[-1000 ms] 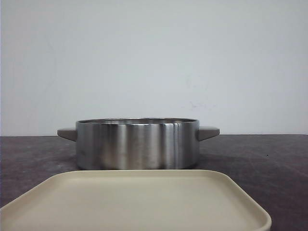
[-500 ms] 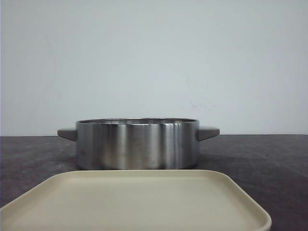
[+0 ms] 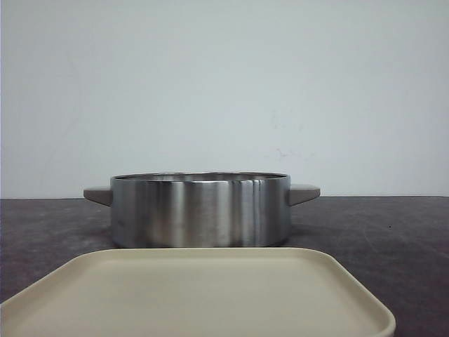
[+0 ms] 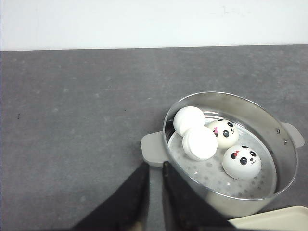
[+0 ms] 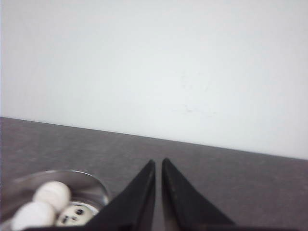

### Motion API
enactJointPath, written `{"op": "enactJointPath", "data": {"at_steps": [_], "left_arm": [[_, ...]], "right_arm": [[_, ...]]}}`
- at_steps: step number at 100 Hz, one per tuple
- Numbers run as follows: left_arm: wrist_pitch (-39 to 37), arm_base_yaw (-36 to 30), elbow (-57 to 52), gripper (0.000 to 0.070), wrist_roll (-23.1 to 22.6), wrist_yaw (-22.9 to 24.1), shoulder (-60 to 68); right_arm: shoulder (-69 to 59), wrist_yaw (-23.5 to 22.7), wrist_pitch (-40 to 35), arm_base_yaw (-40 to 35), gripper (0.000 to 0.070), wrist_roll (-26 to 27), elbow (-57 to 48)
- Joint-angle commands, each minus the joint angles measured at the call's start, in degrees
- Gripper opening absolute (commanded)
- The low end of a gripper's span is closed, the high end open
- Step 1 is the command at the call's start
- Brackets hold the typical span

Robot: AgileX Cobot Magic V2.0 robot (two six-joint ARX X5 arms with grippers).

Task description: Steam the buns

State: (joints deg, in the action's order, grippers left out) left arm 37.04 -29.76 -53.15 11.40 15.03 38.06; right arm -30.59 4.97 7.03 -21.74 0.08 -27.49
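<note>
Both my tools, left (image 4: pixel 154 192) and right (image 5: pixel 159 192), are nearly closed and empty; four panda buns (image 4: pixel 202 139) sit in the steel steamer pot (image 4: pixel 284 163), so loading looks done, covering next.

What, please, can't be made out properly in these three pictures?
- Front view: the buns are hidden behind the pot wall; the plate is cut off by the lower edge.
- Left wrist view: two buns face away, faces unseen.
- Right wrist view: the pot is blurred, cut off, and partly hidden by the right end effector.
</note>
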Motion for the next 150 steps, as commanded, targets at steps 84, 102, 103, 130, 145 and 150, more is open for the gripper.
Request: {"op": "enactJointPath", "data": {"at_steps": [84,102,103,130,145,150], "left_arm": [[-0.6,-0.2,-0.8,0.0000,0.2,0.2,0.1],[-0.7,-0.2,-0.8,0.0000,0.2,0.2,0.0],[-0.6,-0.2,-0.8,0.0000,0.2,0.2,0.0],[-0.7,-0.2,-0.8,0.0000,0.2,0.2,0.0],[-0.7,-0.2,-0.8,0.0000,0.2,0.2,0.0],[-0.7,-0.2,-0.8,0.0000,0.2,0.2,0.0]], "right_arm": [[30.4,-9.4,-11.8,18.6,0.0015,-2.7,26.8],[30.4,-13.6,-16.5,18.7,0.0015,-2.7,26.8],[30.4,-13.6,-16.3,18.7,0.0015,-2.7,26.8],[30.4,-14.0,-16.1,18.8,0.0015,-2.6,26.8],[30.4,-14.0,-16.1,18.8,0.0015,-2.6,26.8],[30.4,-14.0,-16.1,18.8,0.0015,-2.6,26.8]]}}
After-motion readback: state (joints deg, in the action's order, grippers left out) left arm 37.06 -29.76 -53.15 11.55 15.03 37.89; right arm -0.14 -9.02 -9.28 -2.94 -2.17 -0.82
